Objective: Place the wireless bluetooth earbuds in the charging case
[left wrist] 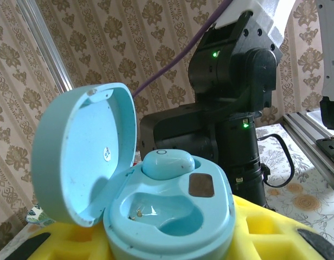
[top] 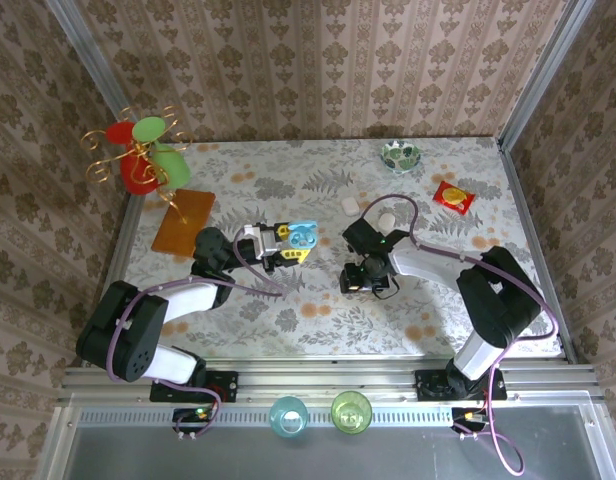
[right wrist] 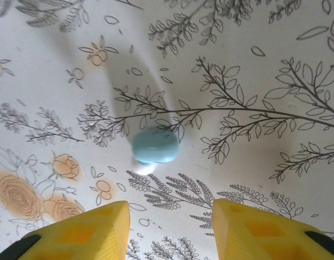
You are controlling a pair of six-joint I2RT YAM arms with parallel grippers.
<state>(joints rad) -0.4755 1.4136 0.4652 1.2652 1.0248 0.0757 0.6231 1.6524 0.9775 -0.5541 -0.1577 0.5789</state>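
Over floral tabletop (right wrist: 47, 81), right pincer (right wrist: 169, 206) hovers spread above earbud (right wrist: 155, 146).

Left pincer (top: 296, 247) holds light-blue charging case (top: 304, 233) above worktop (top: 288, 170) centre; right pincer (top: 360, 281) near, low over floral surface.

Bright, even light.
A faint grey shadow stretches above the small light-blue rounded plastic earbud (right wrist: 155, 146); the yellow fingertips (right wrist: 80, 233) below it look slightly soft.
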